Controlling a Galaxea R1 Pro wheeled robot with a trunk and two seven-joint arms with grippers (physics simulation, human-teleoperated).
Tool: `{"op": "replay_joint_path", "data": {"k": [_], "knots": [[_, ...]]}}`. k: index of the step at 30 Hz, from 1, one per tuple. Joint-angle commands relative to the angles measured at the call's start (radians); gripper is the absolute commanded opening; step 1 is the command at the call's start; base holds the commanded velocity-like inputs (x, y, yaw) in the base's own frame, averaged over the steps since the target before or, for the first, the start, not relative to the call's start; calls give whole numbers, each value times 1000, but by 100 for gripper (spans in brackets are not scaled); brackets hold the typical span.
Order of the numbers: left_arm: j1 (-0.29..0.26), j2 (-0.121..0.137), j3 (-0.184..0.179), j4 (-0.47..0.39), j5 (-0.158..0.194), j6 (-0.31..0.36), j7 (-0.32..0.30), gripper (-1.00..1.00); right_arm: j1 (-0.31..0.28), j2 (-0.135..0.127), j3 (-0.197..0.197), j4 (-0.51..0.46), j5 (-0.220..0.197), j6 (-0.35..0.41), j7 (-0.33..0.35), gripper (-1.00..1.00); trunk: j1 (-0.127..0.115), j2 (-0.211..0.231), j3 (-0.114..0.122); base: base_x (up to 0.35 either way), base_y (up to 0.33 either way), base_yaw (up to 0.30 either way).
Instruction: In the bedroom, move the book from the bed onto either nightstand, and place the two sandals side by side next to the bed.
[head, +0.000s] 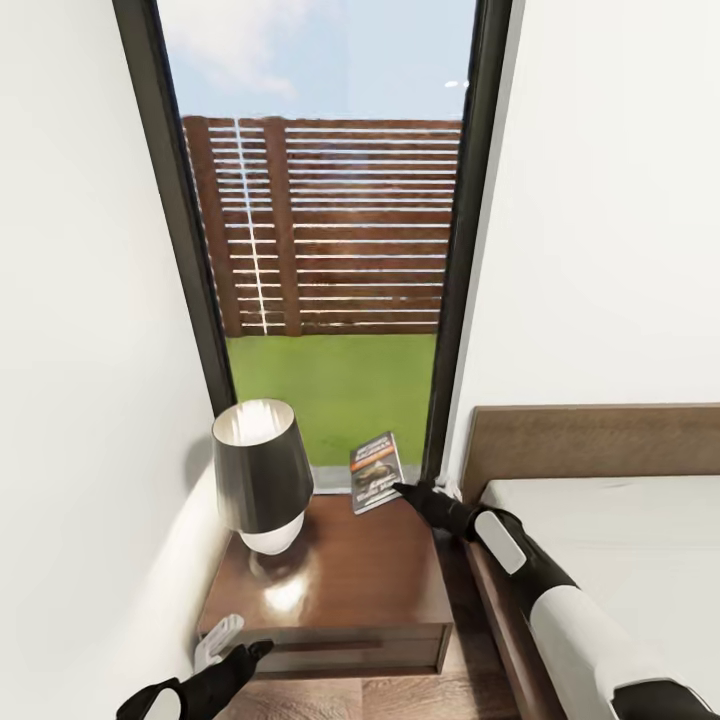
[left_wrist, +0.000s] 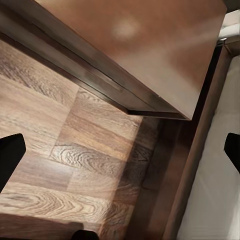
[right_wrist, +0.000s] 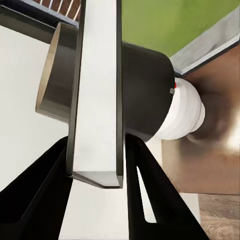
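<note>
Nightstand (head: 340, 585) corner — right end effector (head: 400, 490) clamps book (head: 376, 472) upright.

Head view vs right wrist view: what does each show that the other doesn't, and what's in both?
Head view alone: the bed with its headboard, the book's printed cover, the left gripper low by the nightstand's front.

Right wrist view alone: the book edge-on, pinched between the right gripper's fingers.

Both: the slatted fence, the lamp, the nightstand top, grass outside the window, the held book.
</note>
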Motion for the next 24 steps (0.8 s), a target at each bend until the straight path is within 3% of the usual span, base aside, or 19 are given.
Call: {"op": "replay_joint_path", "data": {"k": [1, 9, 15, 24], "knots": [[0, 0, 2, -1, 2, 10, -4, 100, -1, -1, 8, 5, -2, 1, 39, -100, 4, -8, -4, 4, 1, 0], [0, 0, -1, -2, -6, 16, -5, 100, 0, 0, 11, 45, 0, -25, 118, -100, 35, -64, -29, 1, 0, 0], [0, 1, 7, 8, -3, 15, -3, 100, -1, 1, 11, 55, 1, -85, 125, -100, 58, -106, -48, 0, 0, 0], [0, -2, 44, 12, 5, 17, -6, 100, 0, 1, 15, 58, 1, -108, 118, -100, 92, -169, -76, 0, 0, 0]]}}
